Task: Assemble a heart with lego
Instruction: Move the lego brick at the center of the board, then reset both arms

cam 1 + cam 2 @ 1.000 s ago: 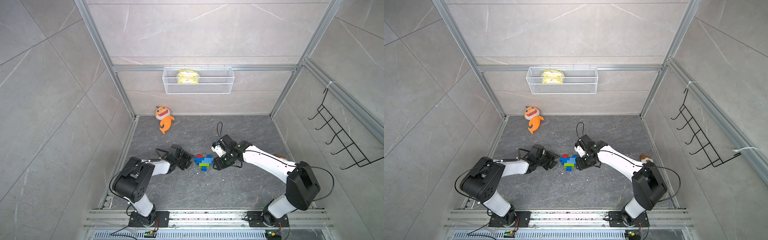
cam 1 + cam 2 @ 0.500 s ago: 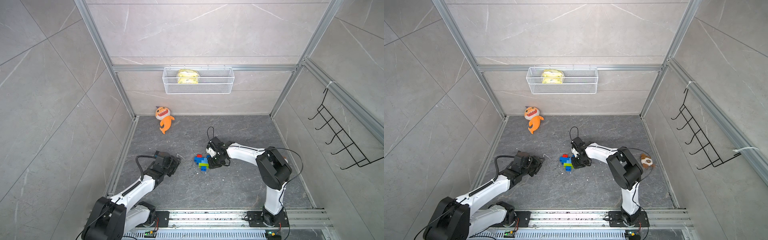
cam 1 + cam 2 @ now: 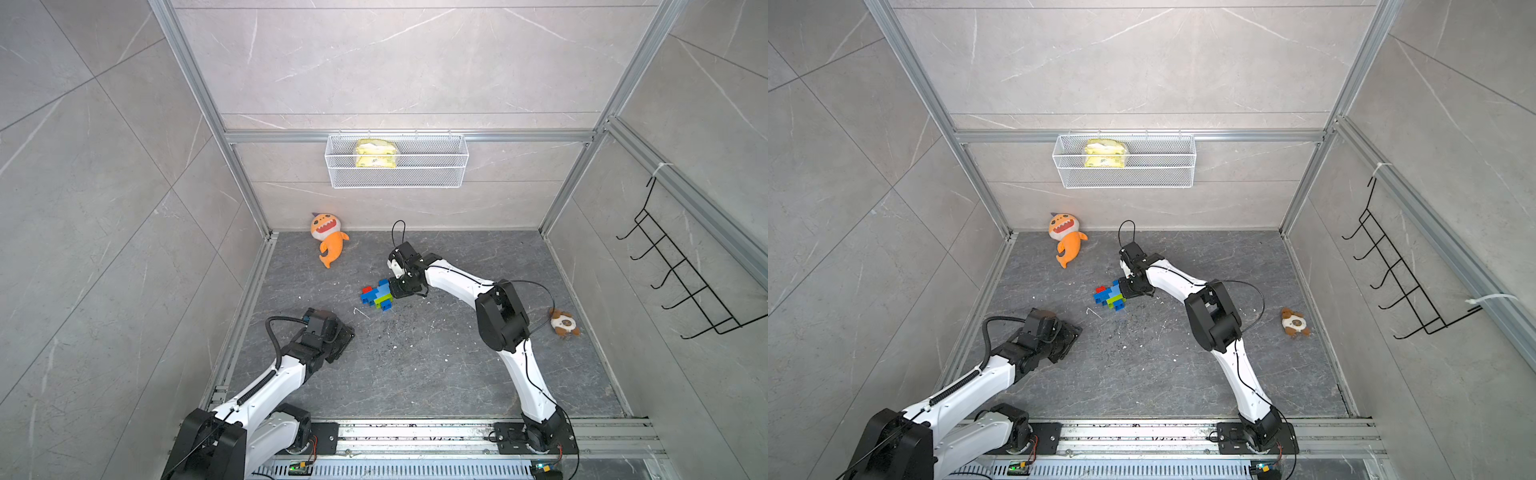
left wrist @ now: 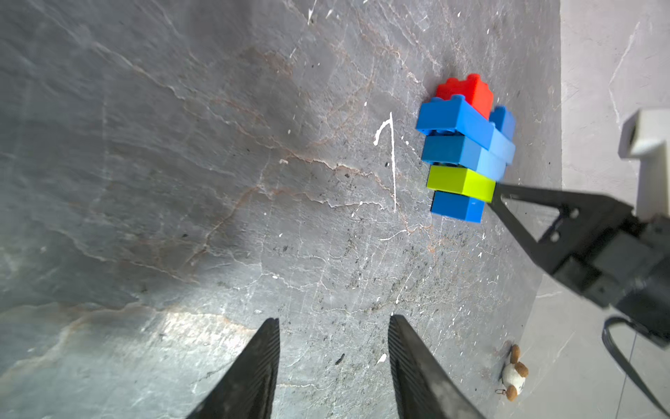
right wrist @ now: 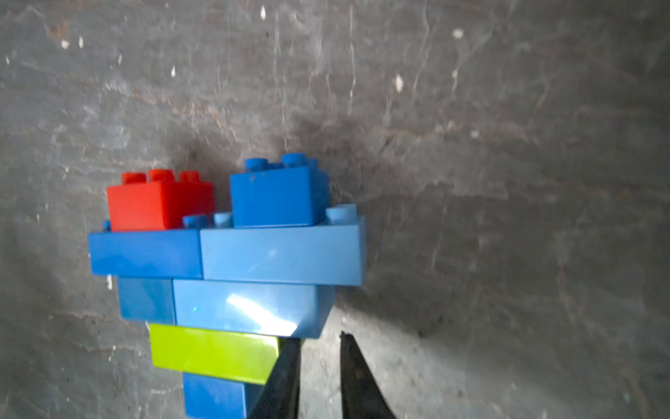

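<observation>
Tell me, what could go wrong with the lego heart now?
The right gripper sits at the end of the lime-green brick, jaws narrow and empty. A push there might slide or twist the heart on the floor, or pop a brick loose. The left gripper is open and away from it, so nothing steadies it.

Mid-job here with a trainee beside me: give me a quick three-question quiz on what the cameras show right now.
1. True or false: the left gripper holds a brick.
2. Which colour is the brick joined to the heart's blue tip brick? A red, B lime-green, C yellow.
3. Short answer: what is between the right gripper's jaws?
Key: 1 false, open and empty. 2 B. 3 nothing.
</observation>
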Tool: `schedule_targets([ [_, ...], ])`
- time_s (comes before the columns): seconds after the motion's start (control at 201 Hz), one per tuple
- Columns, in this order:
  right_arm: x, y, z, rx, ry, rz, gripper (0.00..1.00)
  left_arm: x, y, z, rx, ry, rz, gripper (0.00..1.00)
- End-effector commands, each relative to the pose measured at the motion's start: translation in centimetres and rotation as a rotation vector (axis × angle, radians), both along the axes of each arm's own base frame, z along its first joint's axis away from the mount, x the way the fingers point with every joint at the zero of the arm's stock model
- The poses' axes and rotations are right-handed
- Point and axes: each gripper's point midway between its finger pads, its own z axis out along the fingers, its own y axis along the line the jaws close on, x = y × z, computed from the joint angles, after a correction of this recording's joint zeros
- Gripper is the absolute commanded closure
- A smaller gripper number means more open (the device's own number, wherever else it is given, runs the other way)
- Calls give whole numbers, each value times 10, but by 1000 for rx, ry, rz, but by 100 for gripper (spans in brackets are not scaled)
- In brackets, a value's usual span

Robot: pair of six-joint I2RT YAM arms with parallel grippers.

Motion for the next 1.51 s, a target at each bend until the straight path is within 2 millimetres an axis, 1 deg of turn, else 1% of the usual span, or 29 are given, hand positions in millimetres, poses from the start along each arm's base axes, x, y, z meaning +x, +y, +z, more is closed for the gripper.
schedule_targets([
  [0.0,11,12,-9,6,5,24,77,4,4,7,19,-38,-6,48],
  [0.065,27,27,-8,53,-22,19,77,4,4,6,17,-42,-5,48],
  [0.075,30,30,-3,67,-29,20,77,4,4,6,18,-41,-5,48],
  [0.1,32,36,-13,80,-7,22,77,4,5,5,18,-42,-2,48],
  [0.125,36,44,-5,107,-5,28,77,4,6,5,20,-42,-4,48],
  [0.164,38,51,-5,122,14,34,77,5,5,8,24,-51,-15,48],
  [0.184,40,56,3,137,3,40,77,6,6,9,30,-55,-19,48],
  [0.254,42,61,17,148,-18,56,77,7,11,16,54,-73,-28,48],
  [0.374,40,45,42,87,-57,68,76,13,27,27,104,-121,-18,46],
  [0.513,28,20,84,-12,-106,102,75,26,49,41,222,-191,-15,40],
  [0.608,19,11,127,-14,-157,115,73,37,66,51,362,-217,-18,33],
  [0.618,18,10,128,-17,-157,118,73,38,68,52,375,-216,-17,33],
  [0.648,13,7,151,-1,-189,119,72,41,74,55,422,-214,-14,31],
  [0.722,3,-3,184,22,-231,108,70,48,90,64,523,-208,10,27],
  [0.732,1,-3,181,17,-222,109,70,49,92,65,531,-208,12,26],
  [0.752,-3,-8,194,33,-243,100,69,50,96,66,552,-209,18,25],
  [0.837,-26,-27,213,56,-249,78,62,56,108,71,593,-215,39,24],
  [0.892,-44,-43,213,24,-223,73,61,58,116,73,607,-220,58,22],
  [0.972,-64,-79,197,-69,-230,15,58,57,131,72,657,-228,102,19],
  [1.081,-82,-146,176,-204,-347,-122,54,53,152,69,762,-263,161,19],
  [1.136,-91,-180,168,-261,-393,-198,51,52,156,65,799,-311,162,19],
  [1.181,-96,-205,163,-295,-435,-263,46,51,164,71,818,-335,207,17],
  [1.221,-98,-228,161,-310,-484,-337,41,51,164,75,823,-366,202,16],
  [1.291,-106,-270,145,-386,-554,-439,36,54,162,83,858,-430,177,16],
  [1.35,-109,-292,133,-450,-636,-490,32,55,157,86,867,-466,140,16],
  [1.395,-113,-310,125,-498,-688,-553,25,54,159,88,887,-473,144,15],
  [1.42,-114,-315,122,-505,-709,-569,23,54,161,88,901,-474,143,15],
  [1.475,-114,-326,117,-523,-752,-609,15,56,161,86,953,-479,103,15],
  [1.51,-111,-331,114,-527,-784,-630,12,54,168,84,1003,-462,119,15],
])
